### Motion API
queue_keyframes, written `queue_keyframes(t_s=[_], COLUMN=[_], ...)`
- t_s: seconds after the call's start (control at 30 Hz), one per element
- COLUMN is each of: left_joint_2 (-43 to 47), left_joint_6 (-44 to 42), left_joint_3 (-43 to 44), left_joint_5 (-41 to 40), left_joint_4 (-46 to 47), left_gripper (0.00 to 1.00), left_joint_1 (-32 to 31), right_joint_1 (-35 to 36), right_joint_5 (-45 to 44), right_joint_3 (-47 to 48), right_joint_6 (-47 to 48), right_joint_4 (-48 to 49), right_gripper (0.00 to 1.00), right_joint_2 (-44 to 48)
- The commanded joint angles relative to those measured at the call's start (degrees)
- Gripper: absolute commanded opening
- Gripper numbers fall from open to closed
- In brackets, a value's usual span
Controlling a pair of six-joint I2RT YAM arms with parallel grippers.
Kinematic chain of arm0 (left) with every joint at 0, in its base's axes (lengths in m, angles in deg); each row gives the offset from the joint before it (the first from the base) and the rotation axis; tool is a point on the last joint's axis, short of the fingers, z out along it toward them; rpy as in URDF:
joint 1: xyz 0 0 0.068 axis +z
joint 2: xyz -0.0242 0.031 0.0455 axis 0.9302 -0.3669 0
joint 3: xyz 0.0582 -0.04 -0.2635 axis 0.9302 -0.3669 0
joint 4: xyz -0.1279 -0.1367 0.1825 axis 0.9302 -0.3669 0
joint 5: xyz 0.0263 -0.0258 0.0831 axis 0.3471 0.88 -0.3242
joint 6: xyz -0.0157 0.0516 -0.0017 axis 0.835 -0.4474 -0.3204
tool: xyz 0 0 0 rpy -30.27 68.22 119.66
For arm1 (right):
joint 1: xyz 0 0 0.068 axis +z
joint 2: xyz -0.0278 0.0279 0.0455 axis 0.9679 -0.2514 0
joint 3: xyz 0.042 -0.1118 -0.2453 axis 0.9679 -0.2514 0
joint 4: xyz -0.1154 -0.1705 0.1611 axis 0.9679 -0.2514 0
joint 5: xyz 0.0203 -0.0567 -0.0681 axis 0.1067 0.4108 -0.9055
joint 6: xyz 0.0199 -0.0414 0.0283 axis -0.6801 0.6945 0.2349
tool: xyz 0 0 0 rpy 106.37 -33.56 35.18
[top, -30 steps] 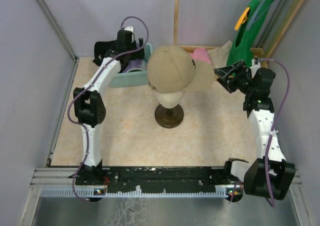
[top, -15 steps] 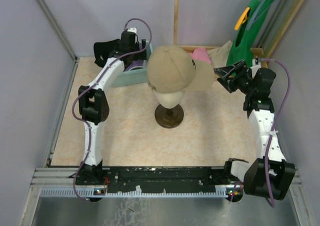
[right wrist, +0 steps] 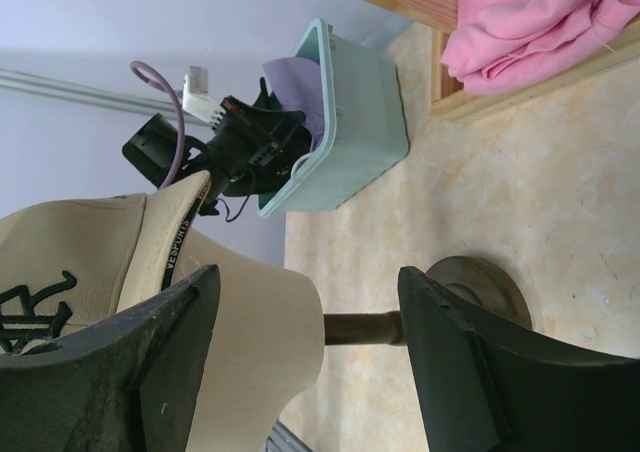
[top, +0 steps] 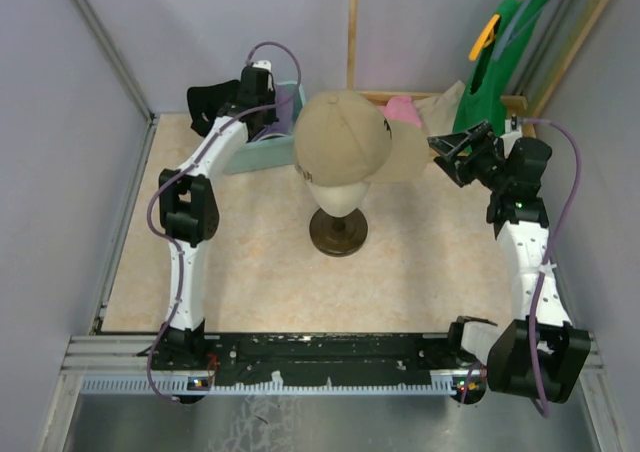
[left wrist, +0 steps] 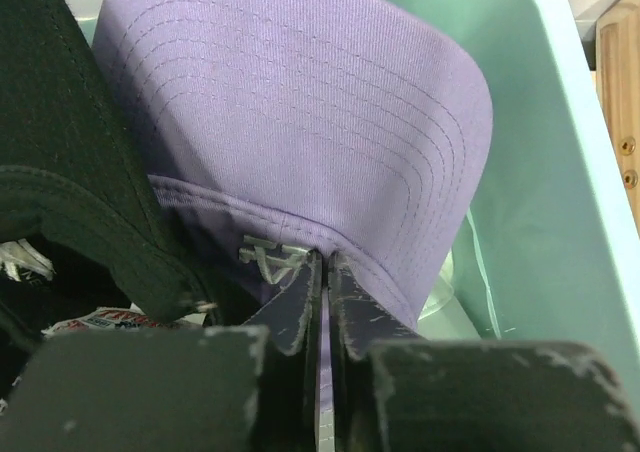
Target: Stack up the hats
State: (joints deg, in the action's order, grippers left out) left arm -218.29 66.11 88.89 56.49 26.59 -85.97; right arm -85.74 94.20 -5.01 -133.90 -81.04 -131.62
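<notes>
A tan hat (top: 345, 137) sits on a mannequin head on a stand at the table's middle. The purple hat (left wrist: 300, 102) lies in a teal bin (top: 245, 157) at the back left, with a black hat (left wrist: 60, 152) beside it. My left gripper (left wrist: 325, 262) reaches into the bin and is shut on the purple hat at the rim where brim meets crown. To the right of the tan hat's brim, my right gripper (top: 445, 152) hovers open with nothing between its fingers. In the right wrist view the tan hat (right wrist: 80, 262) shows at the left.
The stand's round dark base (top: 338, 232) rests on the table. A pink cloth (top: 403, 109) lies on a wooden rack at the back. A green sleeveless top (top: 490, 72) hangs at the back right. Grey walls close in both sides.
My left gripper has pushed a little further into the bin and gone from open to shut on the purple hat. The right arm has not moved.
</notes>
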Motion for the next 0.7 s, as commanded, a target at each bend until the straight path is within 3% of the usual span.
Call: queue_keyframes(t_s=[0.0,0.2,0.27,0.33,0.37,0.67], left_joint_2=[-0.54,4.34,5.48,5.61,5.22,2.08], left_joint_6=[-0.74,-1.47,-1.89,-2.50,-2.65,-4.39], left_joint_3=[0.63,-3.66,-5.31,-6.25,-6.17,-4.94], left_joint_5=[2.51,7.03,7.79,7.12,7.28,8.61], left_joint_4=[-1.16,0.39,1.21,1.43,1.01,-3.50], left_gripper=[0.00,0.00,0.20,0.47,0.55,0.67], left_joint_1=[1.03,2.34,2.91,3.42,3.81,5.72], right_joint_1=[-0.46,-0.45,-0.40,-0.42,-0.44,-0.42], right_joint_5=[0.96,1.50,1.78,1.99,2.01,1.97], right_joint_3=[0.24,-0.18,-0.64,-0.96,-1.13,-1.64], right_joint_6=[-0.52,-1.07,-1.50,-1.86,-2.01,-2.28], right_joint_4=[3.21,5.00,6.08,6.62,6.79,6.88], right_gripper=[0.72,0.72,0.72,0.72,0.72,0.71], right_joint_2=[1.57,0.87,0.88,1.06,1.12,1.39])
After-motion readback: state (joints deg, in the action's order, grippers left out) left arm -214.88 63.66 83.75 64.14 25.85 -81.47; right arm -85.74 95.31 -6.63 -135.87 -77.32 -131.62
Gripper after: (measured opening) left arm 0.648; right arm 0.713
